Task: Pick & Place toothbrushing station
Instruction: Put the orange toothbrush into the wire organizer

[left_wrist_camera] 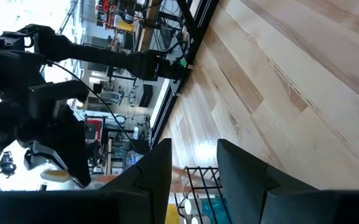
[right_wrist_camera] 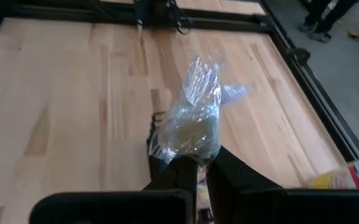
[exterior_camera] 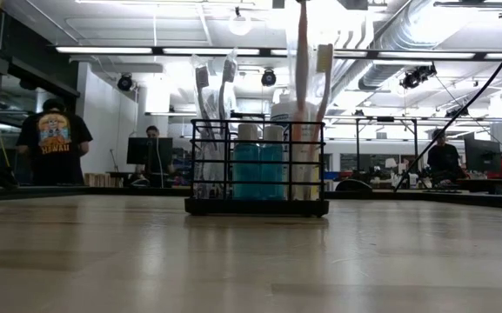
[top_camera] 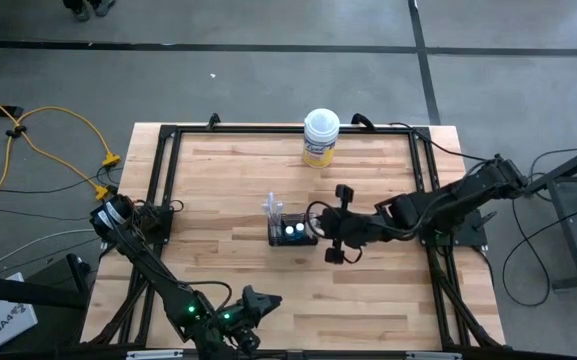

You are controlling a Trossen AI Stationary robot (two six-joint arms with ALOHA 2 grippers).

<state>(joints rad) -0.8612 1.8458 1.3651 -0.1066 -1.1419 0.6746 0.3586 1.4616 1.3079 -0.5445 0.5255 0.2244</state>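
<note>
The toothbrushing station (top_camera: 293,231) is a black wire-mesh holder (exterior_camera: 255,165) whose base rests on the wooden table near its middle. It holds two teal white-capped tubes (exterior_camera: 259,169), bare toothbrushes (exterior_camera: 303,104) and plastic-wrapped ones (right_wrist_camera: 195,118). My right gripper (top_camera: 320,225) is shut at the holder's right end, pointing toward the table's left. In its wrist view the shut fingers (right_wrist_camera: 198,165) hold a plastic-wrapped toothbrush. My left gripper (top_camera: 258,300) waits open near the table's front edge, with nothing between its fingers (left_wrist_camera: 195,162). My right gripper has its shut fingertips (right_wrist_camera: 188,167) close to the holder's right end. The fingers themselves hide that spot. I cannot tell whether they touch the holder.
A white-lidded yellow round tub (top_camera: 320,137) stands at the table's far edge. A black frame rail (top_camera: 168,180) runs around the tabletop. Bare wood lies left of and in front of the holder. People stand in the room behind the table (exterior_camera: 55,143).
</note>
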